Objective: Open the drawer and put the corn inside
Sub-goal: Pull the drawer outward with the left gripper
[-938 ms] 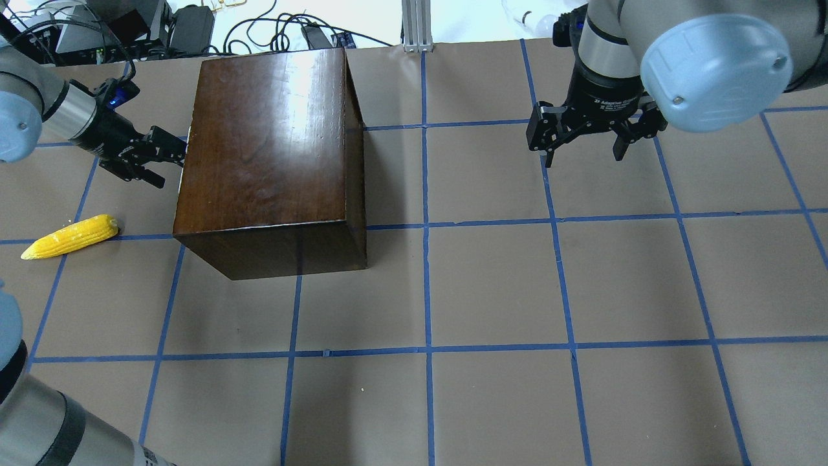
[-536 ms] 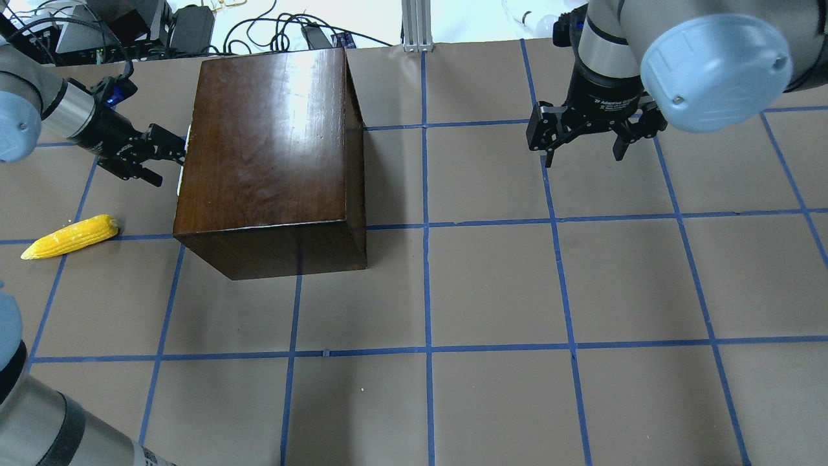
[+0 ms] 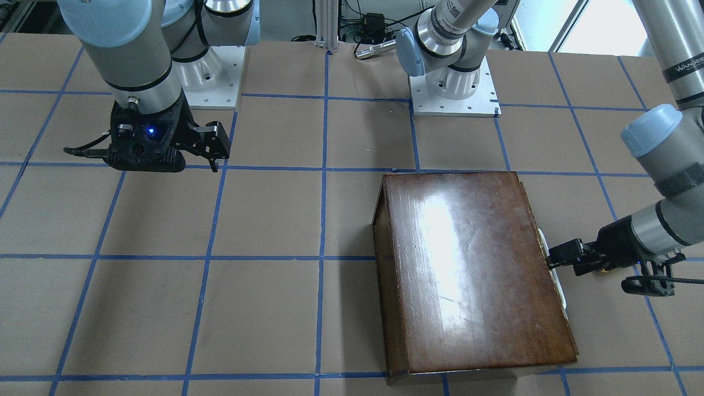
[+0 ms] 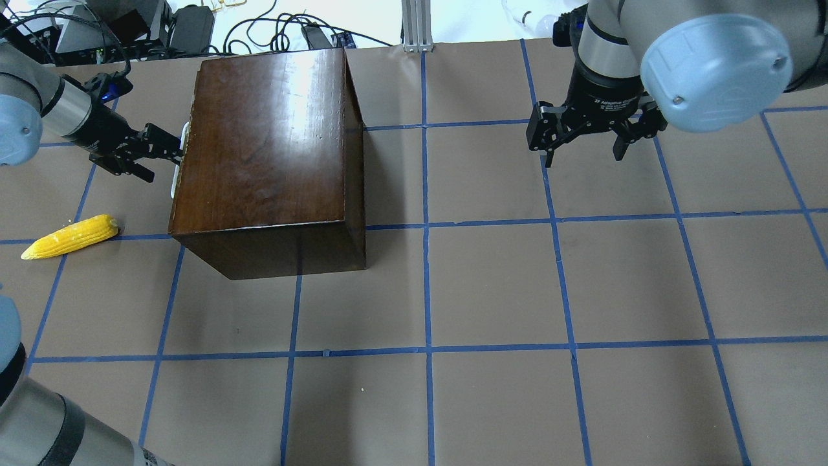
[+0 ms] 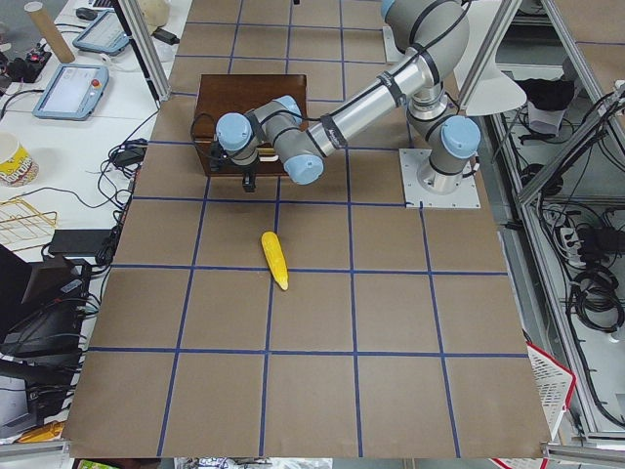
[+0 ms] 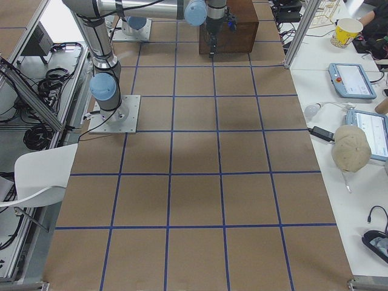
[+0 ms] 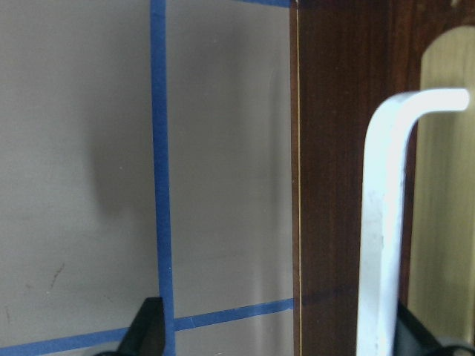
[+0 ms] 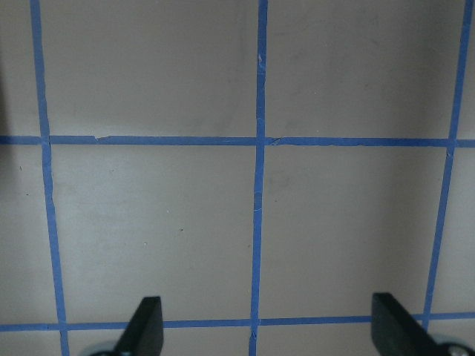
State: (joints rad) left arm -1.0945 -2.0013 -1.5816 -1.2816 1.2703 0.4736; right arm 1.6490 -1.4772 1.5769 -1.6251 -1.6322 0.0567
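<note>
**Front-facing view.** You have a table [image 3: 165, 275] covered in matte brown paper and gridded with blue tape [image 3: 322, 220]. The box [image 3: 473, 264], glossy dark-brown wood with square edges, stands directly ahead of the left gripper [image 3: 556, 257].

**Overhead view.** The left gripper's fingers [image 4: 167, 144] are spread, with their tips at the white handle [image 4: 183, 134] on the box's side. The corn [image 4: 71, 236], bright yellow, bumpy and tapered, lies on the paper well apart from those fingers, on the robot's side of them. The right gripper [image 4: 583, 155] hangs with its jaws apart, holding nothing, far from the box. Cables [image 4: 259, 29] crowd the bench beyond the table.

**Exterior left view.** The corn [image 5: 274, 260] lies beside a tape line. A paper cup [image 5: 12, 161] stands on the side bench.

**Exterior right view.** A tan cap [image 6: 351, 148] rests on the same bench.

**Left wrist view.** The drawer [image 7: 341, 148] shows a dark, grained front. The smooth, bent handle runs just inside one fingertip [image 7: 412, 337]. You cannot tell whether they touch.

**Right wrist view.** The fingertips [image 8: 145, 326] stand wide apart above paper and tape.
</note>
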